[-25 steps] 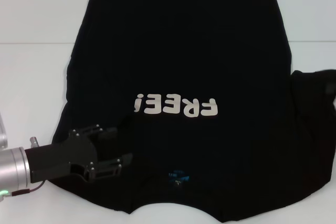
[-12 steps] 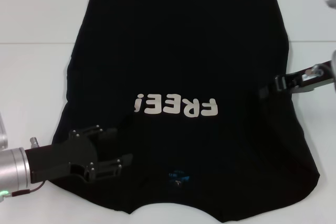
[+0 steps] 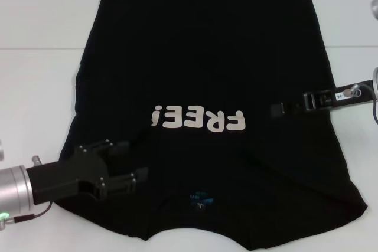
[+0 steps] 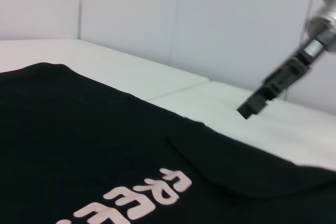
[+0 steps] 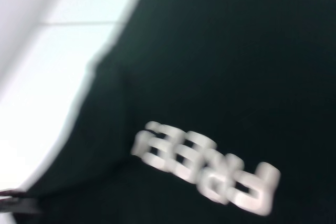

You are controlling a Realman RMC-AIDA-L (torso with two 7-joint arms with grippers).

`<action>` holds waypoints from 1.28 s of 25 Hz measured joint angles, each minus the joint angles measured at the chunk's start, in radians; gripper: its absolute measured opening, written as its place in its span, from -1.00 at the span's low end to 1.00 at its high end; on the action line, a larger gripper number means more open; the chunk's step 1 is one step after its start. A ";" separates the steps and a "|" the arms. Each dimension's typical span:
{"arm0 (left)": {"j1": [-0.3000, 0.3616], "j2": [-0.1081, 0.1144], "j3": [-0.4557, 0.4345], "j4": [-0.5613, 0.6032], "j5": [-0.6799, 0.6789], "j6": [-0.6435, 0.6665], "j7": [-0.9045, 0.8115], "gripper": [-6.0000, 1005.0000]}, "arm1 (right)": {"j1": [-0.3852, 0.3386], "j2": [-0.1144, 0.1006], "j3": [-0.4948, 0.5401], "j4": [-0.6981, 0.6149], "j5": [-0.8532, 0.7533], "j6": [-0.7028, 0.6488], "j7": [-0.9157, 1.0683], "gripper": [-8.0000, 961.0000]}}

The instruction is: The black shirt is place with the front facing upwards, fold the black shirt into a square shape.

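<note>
The black shirt (image 3: 207, 57) lies flat on the white table, front up, with its white letters "FREE!" (image 3: 198, 119) upside down to me and the blue neck label (image 3: 199, 199) near the front edge. My left gripper (image 3: 133, 160) stands open low over the shirt's near-left part, with nothing between its fingers. My right gripper (image 3: 276, 110) reaches in from the right, above the shirt just right of the letters. In the left wrist view the right gripper (image 4: 248, 109) hangs in the air above a folded-in flap (image 4: 210, 166) and no cloth hangs from it.
The white table (image 3: 35, 87) extends to the left and right of the shirt. A pale wall (image 4: 210, 19) rises behind the table's far edge. The right wrist view shows the shirt, table and part of the left gripper, blurred.
The right sleeve, spread out to the right a second ago, now lies folded in on the shirt. My right gripper has come into view and moved left over the shirt. The left gripper barely moved.
</note>
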 joint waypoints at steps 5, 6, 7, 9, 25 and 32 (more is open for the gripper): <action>-0.014 0.011 -0.052 -0.020 0.000 0.006 -0.174 0.52 | -0.111 0.005 0.007 0.034 0.236 -0.031 -0.312 0.02; -0.014 0.018 -0.056 -0.015 0.000 0.007 -0.259 0.52 | -0.131 0.012 0.007 0.049 0.258 -0.032 -0.387 0.11; -0.015 0.026 -0.057 -0.012 0.001 0.010 -0.324 0.52 | -0.148 0.018 0.007 0.067 0.275 -0.030 -0.461 0.16; -0.016 0.049 -0.059 -0.010 0.003 0.025 -0.451 0.52 | -0.178 0.035 0.007 0.099 0.296 -0.030 -0.611 0.25; -0.022 0.218 -0.125 0.073 0.254 0.138 -1.307 0.52 | -0.254 0.070 0.005 0.321 0.413 -0.030 -1.367 0.92; -0.047 0.225 -0.148 0.073 0.369 0.116 -1.362 0.52 | -0.254 0.070 -0.001 0.330 0.414 -0.025 -1.400 0.92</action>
